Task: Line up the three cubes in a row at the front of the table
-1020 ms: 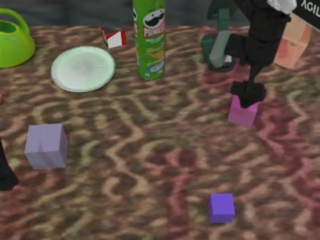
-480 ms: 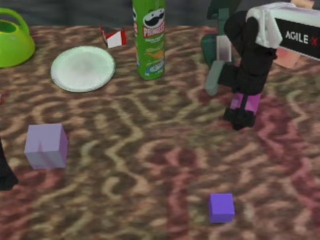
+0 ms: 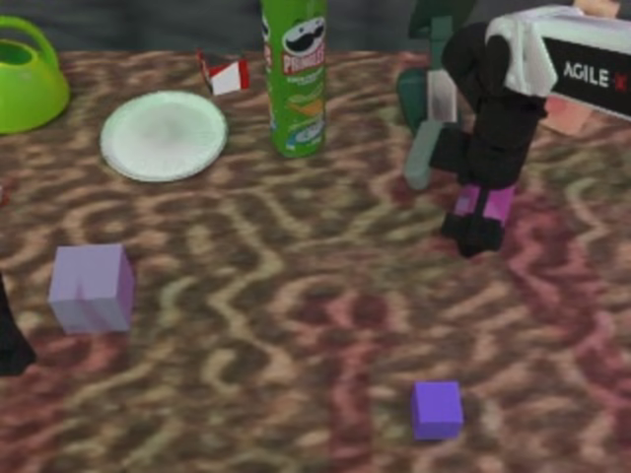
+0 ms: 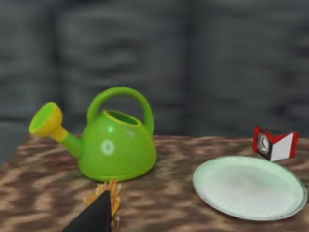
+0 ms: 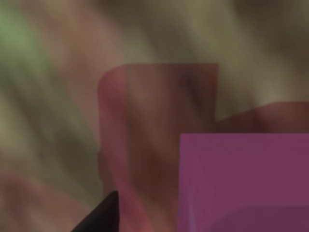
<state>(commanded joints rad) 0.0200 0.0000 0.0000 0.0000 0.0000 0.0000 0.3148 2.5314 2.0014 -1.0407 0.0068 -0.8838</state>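
Right gripper jaws were down at the magenta-pink cube but not clamped on it, black fingers in front of it, cube sitting behind them with only its upper faces showing under the wrist. In the right wrist view the cube filled the near corner, one dark fingertip beside it and patterned table behind. Relative to those jaws: small deep violet cube was well apart toward the front edge, slightly to the left; large pale lavender cube was far off to the left, a bit nearer the front. Green chip can, white plate and red-and-white box stood left of the jaws toward the back. Left gripper was parked at the left edge just beside the lavender cube; couldn't tell its finger state. Left wrist view showed the green watering can, plate and box.
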